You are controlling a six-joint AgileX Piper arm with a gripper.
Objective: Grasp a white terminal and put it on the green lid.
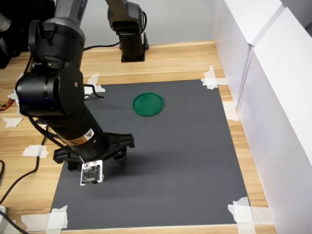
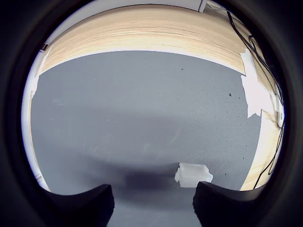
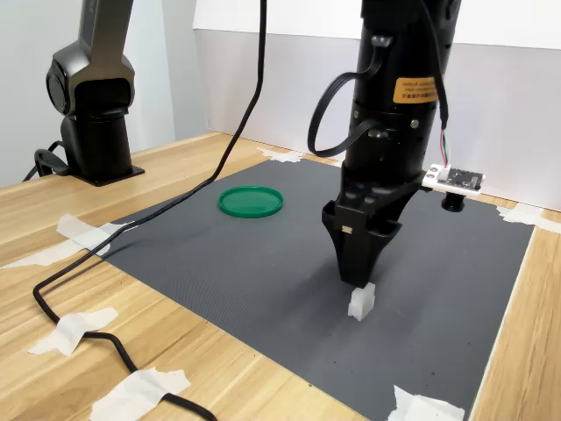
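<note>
One terminal (image 2: 193,174) sits on the mat (image 2: 142,113), just ahead of my open jaws and nearer one finger, well apart from the lid (image 1: 148,104). I should centre over it before closing.

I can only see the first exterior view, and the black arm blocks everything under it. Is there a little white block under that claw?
Observer: Yes. In the second exterior view the white terminal sits on the grey mat, right below the tips of the claw.
Operator: So has it grabbed it?
Observer: Not yet. The wrist view shows the claw open, with the white terminal lying on the mat close to one finger rather than centred between the two.
</note>
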